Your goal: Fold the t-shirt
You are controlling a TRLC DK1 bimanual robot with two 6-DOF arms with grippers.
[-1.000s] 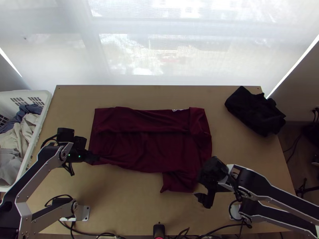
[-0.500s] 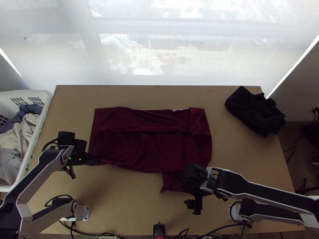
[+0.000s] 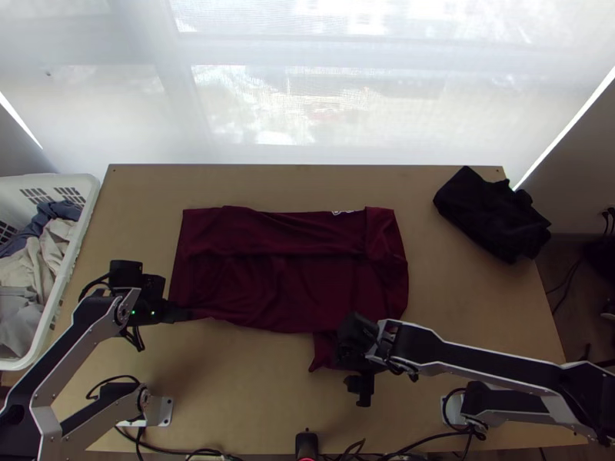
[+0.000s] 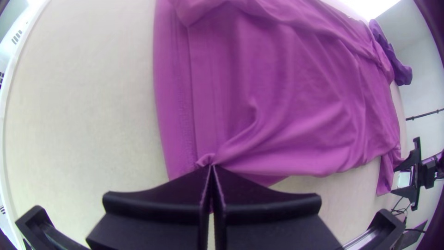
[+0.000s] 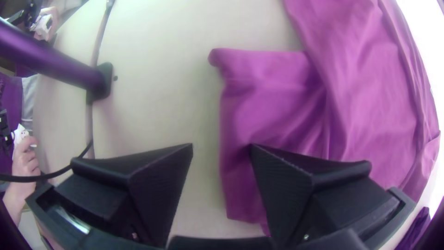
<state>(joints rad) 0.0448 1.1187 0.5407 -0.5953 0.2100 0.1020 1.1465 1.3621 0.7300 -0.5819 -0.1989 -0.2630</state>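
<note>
The wooden table is carrying the dark red t-shirt across its middle; the shirt's far side is lying folded over, and a flap is sticking out toward the near edge. A laundry basket is standing at the left edge. A black cloth is lying bunched at far right. The right gripper is hanging open at the flap. The left gripper is pinching the shirt's near left corner.
</note>
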